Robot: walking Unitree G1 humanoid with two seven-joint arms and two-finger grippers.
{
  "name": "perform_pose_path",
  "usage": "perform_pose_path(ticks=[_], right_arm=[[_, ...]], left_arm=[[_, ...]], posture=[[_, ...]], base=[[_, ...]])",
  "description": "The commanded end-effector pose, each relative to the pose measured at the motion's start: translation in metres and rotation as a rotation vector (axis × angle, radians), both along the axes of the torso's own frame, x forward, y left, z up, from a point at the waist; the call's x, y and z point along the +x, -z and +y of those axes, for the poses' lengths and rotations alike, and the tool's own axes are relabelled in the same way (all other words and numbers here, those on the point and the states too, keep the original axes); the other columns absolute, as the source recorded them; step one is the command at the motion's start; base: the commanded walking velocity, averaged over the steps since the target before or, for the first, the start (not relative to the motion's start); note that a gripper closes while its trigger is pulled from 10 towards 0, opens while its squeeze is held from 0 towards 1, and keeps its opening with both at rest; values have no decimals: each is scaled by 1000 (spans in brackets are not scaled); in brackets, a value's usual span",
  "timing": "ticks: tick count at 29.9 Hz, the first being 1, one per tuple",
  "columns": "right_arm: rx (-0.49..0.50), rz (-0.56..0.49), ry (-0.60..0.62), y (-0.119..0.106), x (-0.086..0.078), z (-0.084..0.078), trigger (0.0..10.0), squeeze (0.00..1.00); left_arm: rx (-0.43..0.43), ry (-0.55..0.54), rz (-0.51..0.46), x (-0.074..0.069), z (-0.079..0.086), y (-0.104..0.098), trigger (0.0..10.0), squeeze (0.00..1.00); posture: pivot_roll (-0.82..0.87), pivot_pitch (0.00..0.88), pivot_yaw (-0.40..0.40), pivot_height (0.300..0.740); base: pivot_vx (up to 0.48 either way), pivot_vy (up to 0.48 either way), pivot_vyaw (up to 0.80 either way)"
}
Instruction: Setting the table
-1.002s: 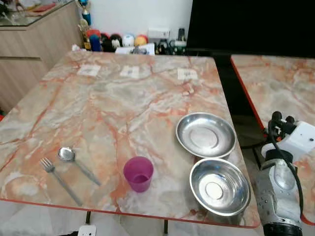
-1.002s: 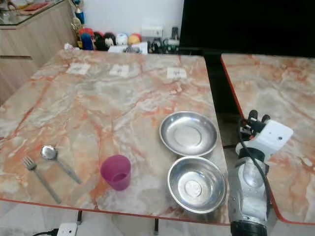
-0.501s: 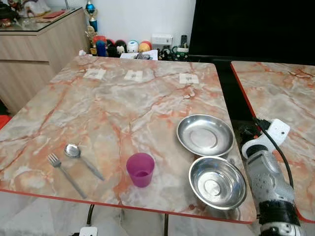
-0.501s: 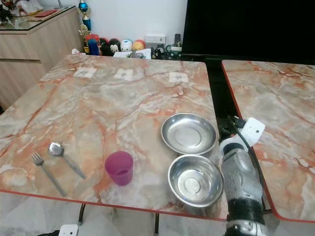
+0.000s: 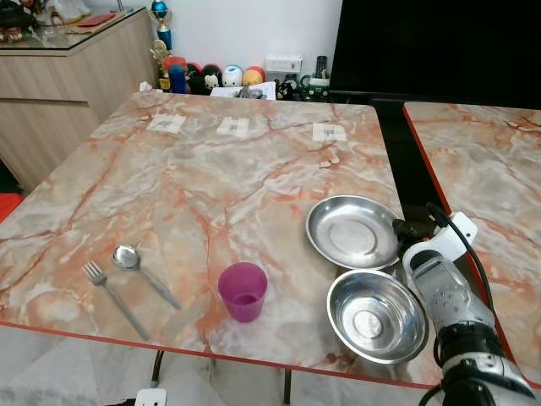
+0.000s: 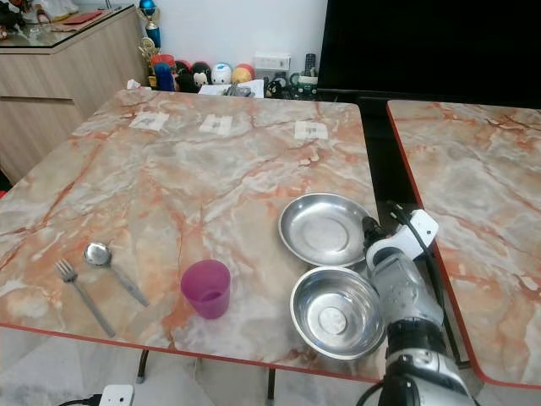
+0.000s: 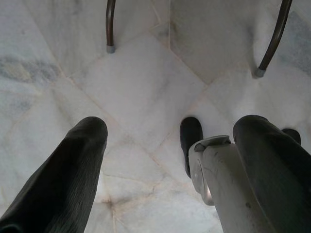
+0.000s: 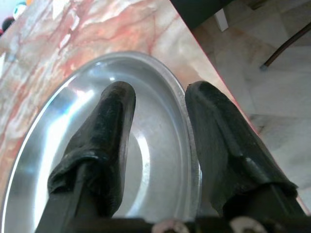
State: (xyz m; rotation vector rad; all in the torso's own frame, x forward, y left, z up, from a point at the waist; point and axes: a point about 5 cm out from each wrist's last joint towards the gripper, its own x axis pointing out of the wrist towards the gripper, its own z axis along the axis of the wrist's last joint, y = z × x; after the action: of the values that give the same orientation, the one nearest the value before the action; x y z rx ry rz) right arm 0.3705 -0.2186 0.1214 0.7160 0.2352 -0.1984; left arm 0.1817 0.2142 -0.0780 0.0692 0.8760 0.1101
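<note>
A shallow steel plate lies near the right edge of the marble table. A steel bowl sits just in front of it. Left of the bowl stands a purple cup. A spoon and a fork lie at the front left. My right gripper is at the plate's right rim. In the right wrist view it is open, one finger over the plate and the other outside the rim. My left gripper hangs open above the floor.
A second marble table stands to the right across a narrow gap. A wooden cabinet is at the far left. Toys and small items line the far wall beside a black screen. Three paper labels lie at the table's far side.
My right arm has swung in from beside the table to the plate's right rim. The head camera has also shifted slightly.
</note>
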Motion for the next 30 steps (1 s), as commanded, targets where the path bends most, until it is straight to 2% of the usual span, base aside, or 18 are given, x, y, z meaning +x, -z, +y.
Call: perform_pose_path(ticks=[1, 7, 20, 30], right_arm=[[19, -5, 6, -2, 3, -1, 10000, 0], [34, -12, 0, -4, 6, 0, 10000, 0], [41, -22, 36, -5, 4, -8, 10000, 0], [51, -8, 21, -3, 4, -5, 10000, 0]], left_arm=[[2, 1, 22, -4, 3, 2, 10000, 0], [1, 2, 23, -4, 3, 2, 10000, 0], [-2, 9, 28, -5, 2, 2, 10000, 0], [-1, 21, 32, -5, 1, 3, 10000, 0]], posture=[[41, 73, 11, 740], [44, 74, 12, 740], [41, 75, 12, 740], [48, 74, 9, 740]], base=[[0, 0, 0], [0, 0, 0], [0, 0, 0], [0, 0, 0]])
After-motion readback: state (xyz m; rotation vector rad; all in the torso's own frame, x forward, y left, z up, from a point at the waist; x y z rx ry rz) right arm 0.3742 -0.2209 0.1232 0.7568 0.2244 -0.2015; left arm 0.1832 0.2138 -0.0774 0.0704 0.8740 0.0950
